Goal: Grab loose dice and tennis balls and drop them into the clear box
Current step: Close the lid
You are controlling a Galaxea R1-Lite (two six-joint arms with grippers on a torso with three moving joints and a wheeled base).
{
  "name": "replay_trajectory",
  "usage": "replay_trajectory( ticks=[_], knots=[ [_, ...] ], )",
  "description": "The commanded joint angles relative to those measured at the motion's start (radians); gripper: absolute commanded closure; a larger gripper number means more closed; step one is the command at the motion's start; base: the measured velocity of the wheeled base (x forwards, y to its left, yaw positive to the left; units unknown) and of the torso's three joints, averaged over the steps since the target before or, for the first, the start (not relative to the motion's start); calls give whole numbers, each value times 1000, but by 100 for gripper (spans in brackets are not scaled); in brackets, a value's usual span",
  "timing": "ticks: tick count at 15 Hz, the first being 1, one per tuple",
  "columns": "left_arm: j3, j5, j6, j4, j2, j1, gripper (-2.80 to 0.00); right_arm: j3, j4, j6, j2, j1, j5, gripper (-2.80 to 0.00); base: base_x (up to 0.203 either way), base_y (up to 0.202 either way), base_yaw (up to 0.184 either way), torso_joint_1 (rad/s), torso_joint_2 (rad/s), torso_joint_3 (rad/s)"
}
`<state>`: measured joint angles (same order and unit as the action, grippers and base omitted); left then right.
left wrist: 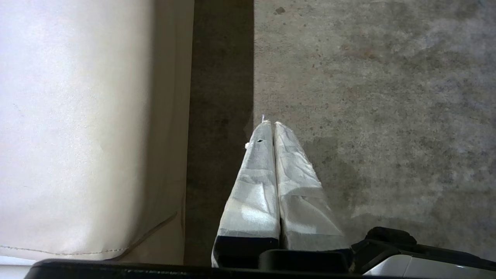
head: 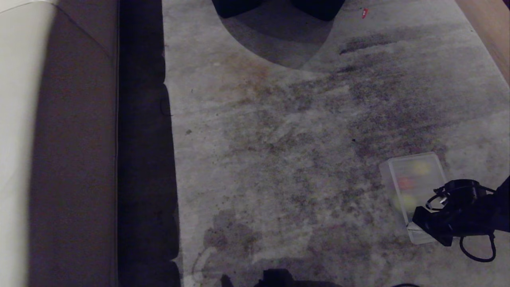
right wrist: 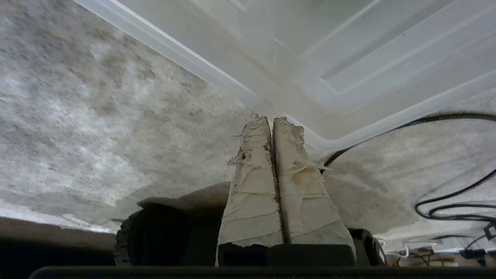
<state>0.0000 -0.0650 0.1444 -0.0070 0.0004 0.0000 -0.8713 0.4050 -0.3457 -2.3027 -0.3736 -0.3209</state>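
Just beyond right gripper (right wrist: 272, 121) (shut): clear box (right wrist: 310, 69).

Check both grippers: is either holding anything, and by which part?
Nothing is held. The left gripper and right gripper are both shut with nothing between their tips.

Left gripper (left wrist: 273, 124), its two white tape-wrapped fingers (left wrist: 255, 186) pressed together tip to tip with nothing between them, hangs over the mottled grey concrete floor (left wrist: 387, 97), beside a dark shadowed strip (left wrist: 221, 97) along a pale cream upholstered panel (left wrist: 77, 128).
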Motion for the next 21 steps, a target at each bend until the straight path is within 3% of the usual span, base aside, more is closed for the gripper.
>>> replay_trajectory(
  ticks=[1,7,9,21],
  knots=[
    [0,-1,1,-1,1,0,0,-2,-12,-2,31,-1,-3,0,0,0,0,0,0,0],
    [0,-1,1,-1,1,0,0,-3,-84,-4,55,24,-13,0,0,0,0,0,0,0],
    [0,-1,1,-1,0,0,0,-16,-127,-3,50,30,-56,0,0,0,0,0,0,0],
    [0,-1,1,-1,0,0,0,-120,-118,-1,-26,18,-52,0,0,0,0,0,0,0]
  ],
)
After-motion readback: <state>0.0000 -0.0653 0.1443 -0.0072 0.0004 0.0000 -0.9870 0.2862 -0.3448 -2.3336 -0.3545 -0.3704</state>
